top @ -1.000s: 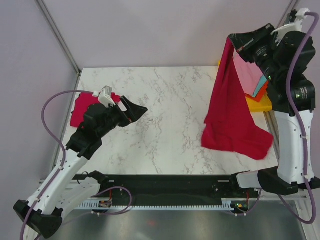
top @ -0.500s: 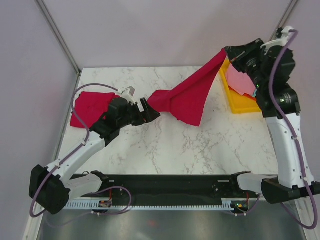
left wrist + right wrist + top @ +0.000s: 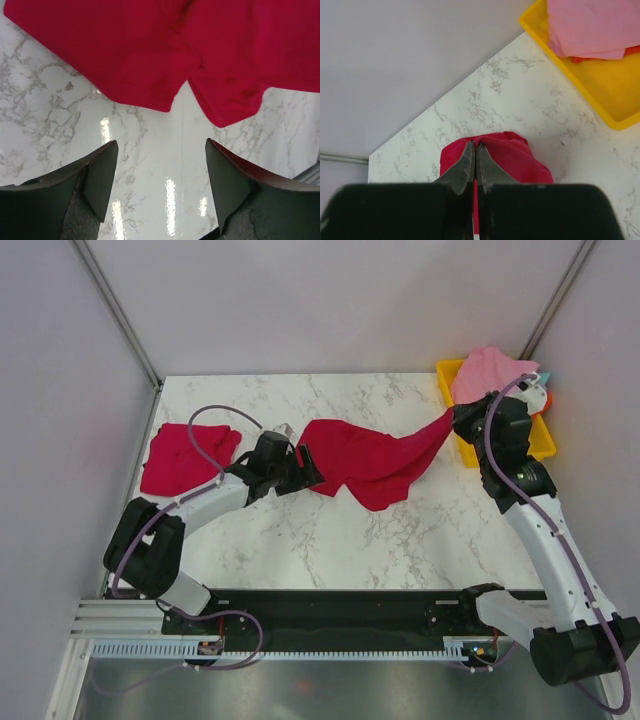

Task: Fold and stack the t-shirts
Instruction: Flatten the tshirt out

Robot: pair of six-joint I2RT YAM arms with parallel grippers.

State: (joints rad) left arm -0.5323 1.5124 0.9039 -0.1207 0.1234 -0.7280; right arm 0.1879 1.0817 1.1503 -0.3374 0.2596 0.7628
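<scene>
Left wrist view: the left gripper [image 3: 160,182] has its jaws wide apart over bare marble tabletop [image 3: 150,165], gripping nothing, the t-shirt [image 3: 150,55] hem just ahead. The cloth looks limp and light (it will sag), so a hem corner seems the best place to pinch. The right gripper [image 3: 475,146] is clamped on the other end, beside the yellow tray [image 3: 600,90].

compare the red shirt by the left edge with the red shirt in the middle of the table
Grip: the middle shirt is pinched at one end by the right gripper; the left shirt lies free, nothing holding it.
Pose: the middle shirt stretches in a long strip across the table; the left shirt sits as a compact patch.
Both are the same plain crimson cloth.
</scene>
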